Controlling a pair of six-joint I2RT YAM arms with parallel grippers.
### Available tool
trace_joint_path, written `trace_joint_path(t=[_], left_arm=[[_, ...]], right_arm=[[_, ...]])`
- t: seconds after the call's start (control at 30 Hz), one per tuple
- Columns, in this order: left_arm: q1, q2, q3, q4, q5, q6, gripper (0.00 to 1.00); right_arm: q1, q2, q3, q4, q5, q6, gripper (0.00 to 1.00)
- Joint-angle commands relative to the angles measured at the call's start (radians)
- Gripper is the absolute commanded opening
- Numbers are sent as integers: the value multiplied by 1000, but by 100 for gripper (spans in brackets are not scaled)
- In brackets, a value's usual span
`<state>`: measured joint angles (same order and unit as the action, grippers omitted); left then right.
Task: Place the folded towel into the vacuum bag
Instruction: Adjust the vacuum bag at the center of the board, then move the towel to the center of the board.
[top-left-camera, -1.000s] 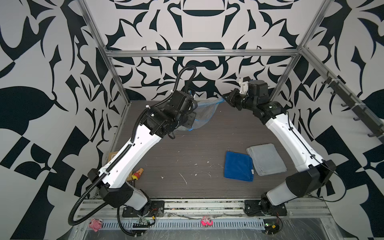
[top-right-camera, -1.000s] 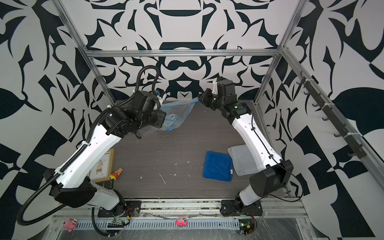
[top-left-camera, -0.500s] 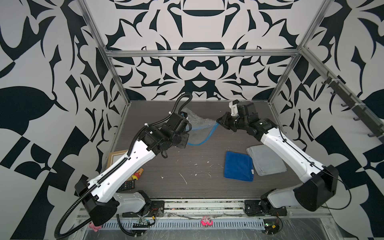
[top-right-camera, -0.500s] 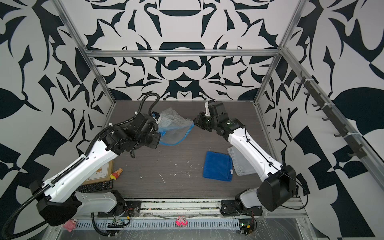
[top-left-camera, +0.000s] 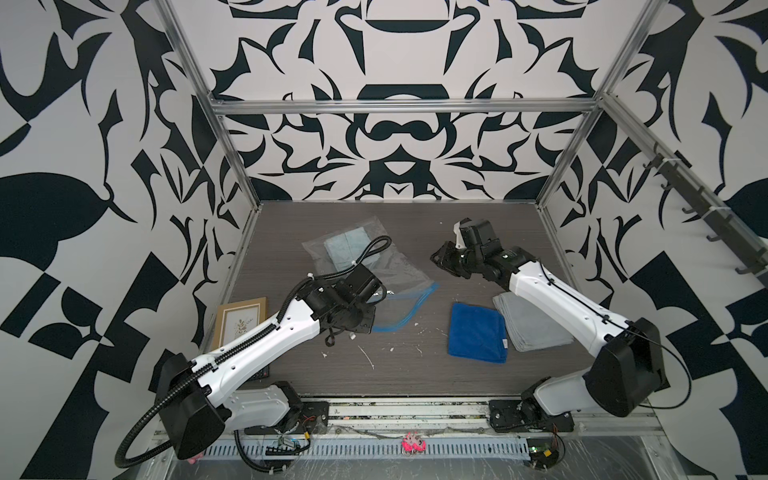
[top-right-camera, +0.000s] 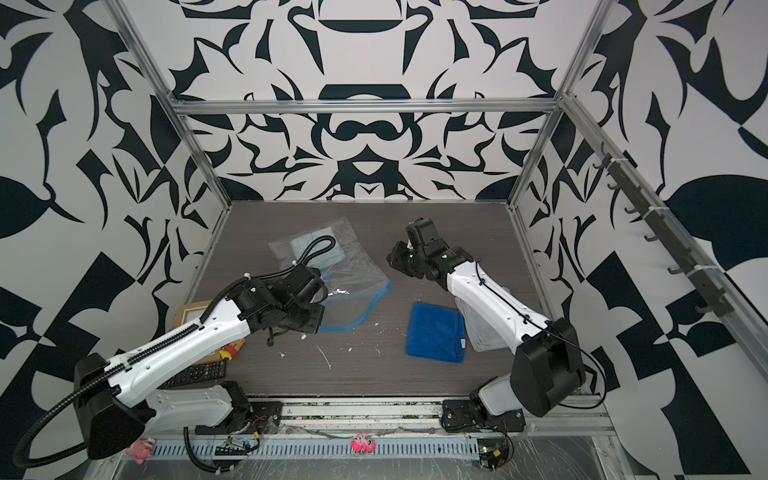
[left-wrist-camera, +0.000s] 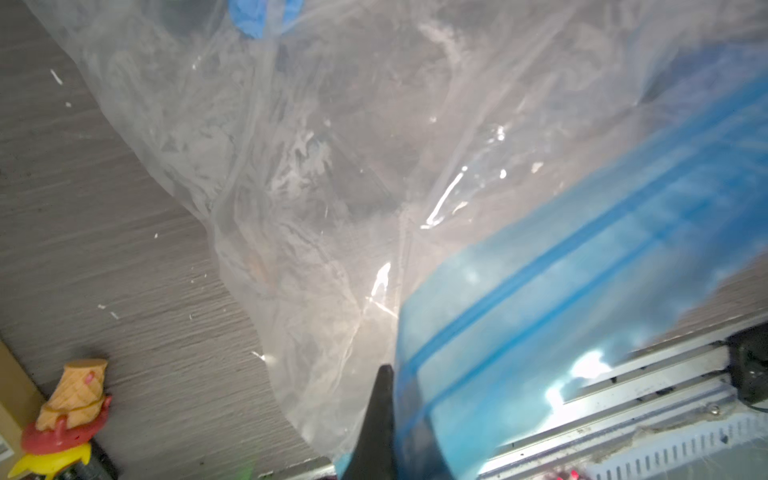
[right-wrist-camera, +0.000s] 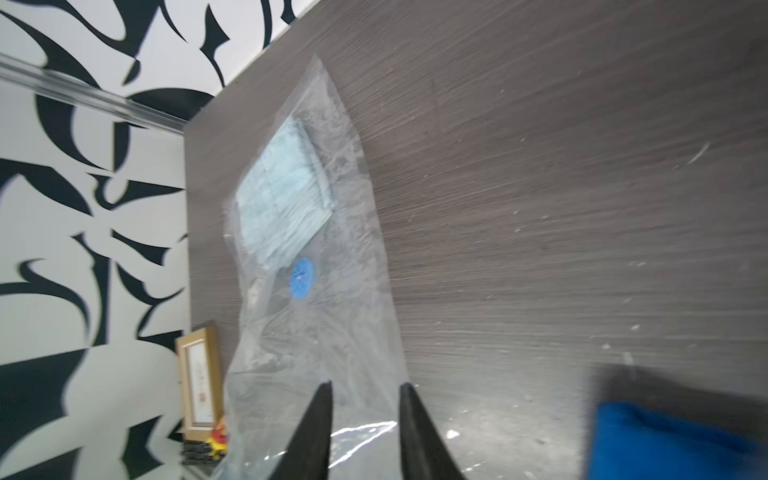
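Both arms have lowered the vacuum bag (top-left-camera: 399, 268) to the tabletop (top-left-camera: 478, 232); the left gripper (top-left-camera: 376, 293) pinches its zip end, the right gripper (right-wrist-camera: 363, 390) hangs narrowly parted, empty. Inside, beyond that pinch, lies the folded towel (top-left-camera: 347, 247).

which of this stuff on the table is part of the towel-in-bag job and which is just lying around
Job:
- vacuum bag
- pale towel, already inside the bag
- blue towel, folded, outside the bag
- grey towel, folded, outside the bag

Lying about:
- picture frame
- toy
- remote
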<state>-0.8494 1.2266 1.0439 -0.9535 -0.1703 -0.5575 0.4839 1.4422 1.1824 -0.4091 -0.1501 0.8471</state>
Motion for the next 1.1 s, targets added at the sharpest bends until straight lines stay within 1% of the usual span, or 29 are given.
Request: trace_joint_path(t=[0.0, 0.07, 0.13, 0.2, 0.3, 0.37, 0.5, 0.57, 0.6, 0.67, 0.73, 0.8, 0.93, 1.07], left_arm=[[0, -2, -19, -17, 27, -28, 0], [-1, 10, -22, -11, 47, -26, 0], [0, 13, -28, -8, 51, -23, 0], [0, 10, -38, 3, 53, -21, 0], [0, 13, -55, 37, 64, -30, 0], [-2, 22, -67, 73, 65, -47, 0], [-3, 40, -99, 163, 64, -75, 0], [-3, 40, -110, 206, 56, -89, 0], [-3, 77, -114, 226, 59, -91, 0], [-2, 99, -120, 271, 67, -93, 0], [-2, 121, -121, 302, 81, -91, 0], [-1, 146, -112, 324, 75, -84, 0], [11, 199, -72, 356, 70, -79, 0], [28, 222, -41, 378, 66, -79, 0]], right_arm=[[-6, -43, -1, -21, 84, -19, 48], [-12, -68, -1, -74, 125, -34, 62], [-27, -98, -5, -119, 142, -42, 67], [-48, -132, -13, -174, 145, -46, 69], [-71, -195, -29, -278, 161, -34, 69], [-73, -252, -49, -367, 194, -3, 69], [-73, -368, -129, -493, 219, 56, 69], [-73, -415, -185, -539, 213, 41, 69], [-73, -428, -203, -554, 207, 16, 68], [-74, -443, -242, -584, 182, -68, 67], [-73, -445, -281, -588, 137, -155, 67], [-69, -447, -319, -584, 108, -199, 67], [-64, -432, -410, -508, 76, -190, 67], [-45, -349, -449, -425, 60, -175, 67]])
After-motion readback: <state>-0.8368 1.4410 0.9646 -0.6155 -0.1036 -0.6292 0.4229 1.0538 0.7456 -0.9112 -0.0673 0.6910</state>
